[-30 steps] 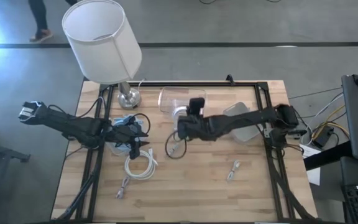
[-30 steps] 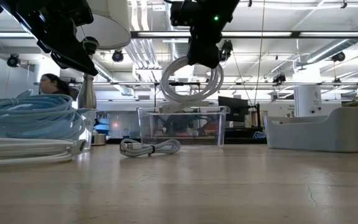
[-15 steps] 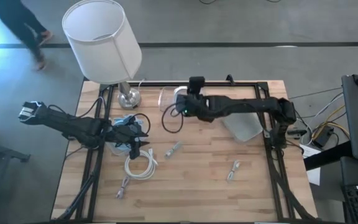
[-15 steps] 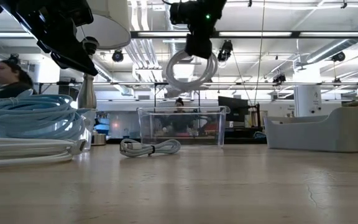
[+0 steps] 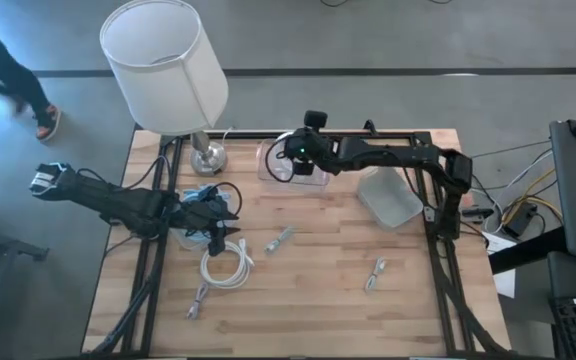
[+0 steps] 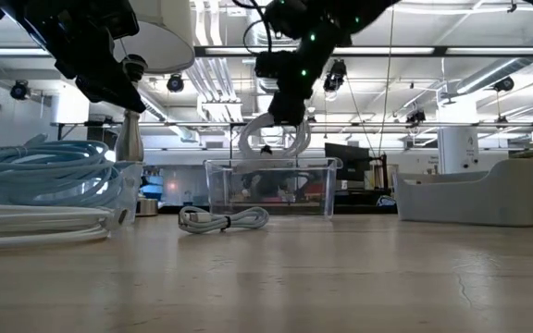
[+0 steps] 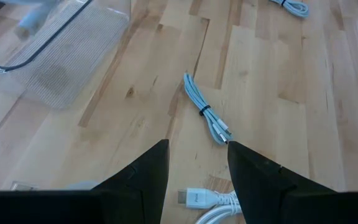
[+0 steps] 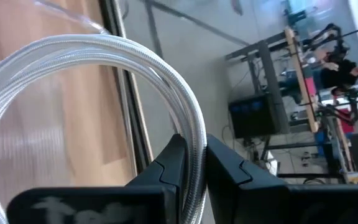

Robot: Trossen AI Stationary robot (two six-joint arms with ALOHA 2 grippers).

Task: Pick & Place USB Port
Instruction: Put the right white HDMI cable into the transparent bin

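Right end effector (image 5: 290,158): it is up in the air over the clear bin, near the far edge of the counter. Its fingers (image 8: 182,163) are pinched tight on the white cable.
White cable (image 6: 274,137): a coil of loops that hangs down from the right end effector, with its low part just above the rim of the clear bin.
Clear bin (image 6: 268,188): it sits on the counter at the far edge, beside the lamp.
Left end effector (image 5: 223,228): it is up in the air over the left side of the counter. Its fingers (image 7: 143,175) are a little way apart with nothing between them.
Blue cable (image 7: 206,117): a small tied bundle that lies flat on the counter near the middle.
Other cables: a white coil (image 5: 226,266) lies near the left end effector, and a blue bundle (image 5: 202,194) lies by that arm.
Grey tray (image 5: 389,197): it sits on the right side of the counter, by the right arm.
Lamp (image 5: 164,66): it stands at the far left corner of the counter (image 5: 328,300).
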